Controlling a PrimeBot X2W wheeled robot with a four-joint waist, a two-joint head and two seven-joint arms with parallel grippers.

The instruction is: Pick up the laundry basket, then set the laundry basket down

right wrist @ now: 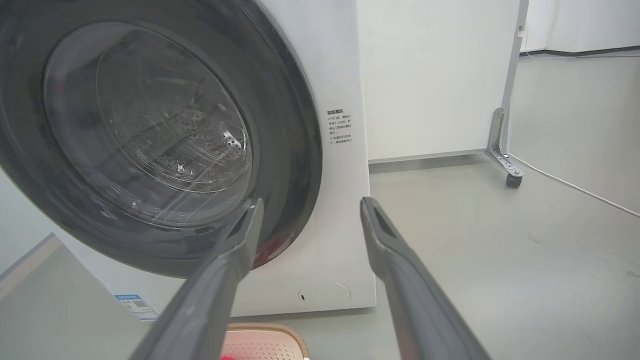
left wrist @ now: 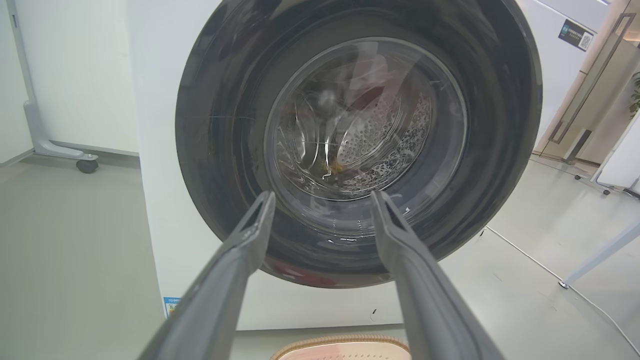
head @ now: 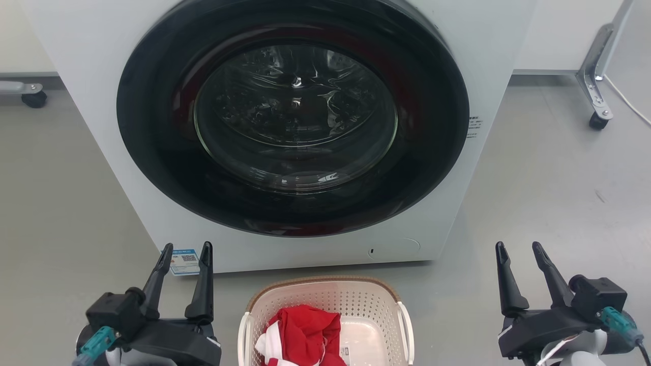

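The laundry basket [head: 356, 300] stands on the grey floor in front of the washing machine, at the bottom middle of the head view. It is cream-white with perforated sides, a brown woven-look rim and white side handles, and holds a red and white cloth [head: 302, 333]. Its brown rim also peeks in at the bottom of the left wrist view [left wrist: 342, 344] and the right wrist view [right wrist: 280, 332]. My left gripper [head: 184, 250] hovers open to the basket's left. To the basket's right, my right gripper [head: 519, 248] is open too. Neither touches the basket.
A white front-loading washing machine [head: 76, 76] with a large dark round door [head: 292, 114], shut, stands right behind the basket. Wheeled metal legs of partitions stand at the far right [head: 596, 81] and far left [head: 30, 94]. A white cable [head: 630, 104] runs along the floor at right.
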